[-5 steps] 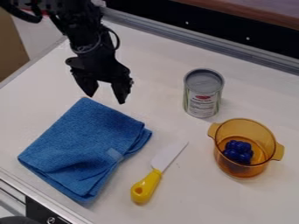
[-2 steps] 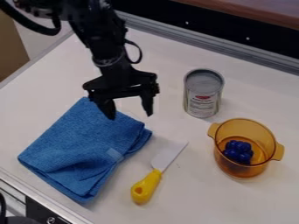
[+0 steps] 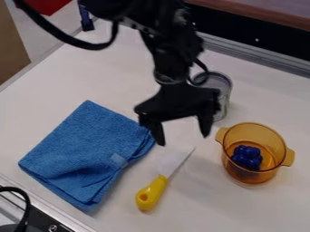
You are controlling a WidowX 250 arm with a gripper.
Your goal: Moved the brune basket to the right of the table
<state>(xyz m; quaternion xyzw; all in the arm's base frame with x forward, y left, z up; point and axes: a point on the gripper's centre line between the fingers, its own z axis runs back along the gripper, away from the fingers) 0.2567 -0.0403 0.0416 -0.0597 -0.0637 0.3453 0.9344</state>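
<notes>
The amber see-through pot (image 3: 275, 141) stands upright on the right side of the table (image 3: 236, 210), one stubby handle toward the pincer (image 3: 183, 140) and the other toward the right edge of the view. In it sits a knobbly blue thing (image 3: 247, 157). The pincer hangs left of the pot, apart from it, its fingers spread wide and pointing down, with bare tabletop showing between them.

The black arm (image 3: 172, 50) comes in from the top and passes in front of a can (image 3: 225, 95), hiding much of its left side. The can stands upright near the pot, on the side toward the far edge. A folded blue cloth (image 3: 84, 149) lies flat to the left, a pale tag on it; one fingertip shows at its right edge. Between cloth and pot lies a knife (image 3: 151, 192), yellow handle toward the viewer, pale blade slanting up to the right, near the fingertips.

The tabletop is whitish, with a metal rail (image 3: 260, 53) along the far side, then a dark strip (image 3: 242, 29) and a brown wooden board (image 3: 266, 9). At the upper left are a brown panel (image 3: 11, 43), something red (image 3: 45, 5) and a blue post (image 3: 86, 18). A black cable (image 3: 26, 204) loops over the near left edge.
</notes>
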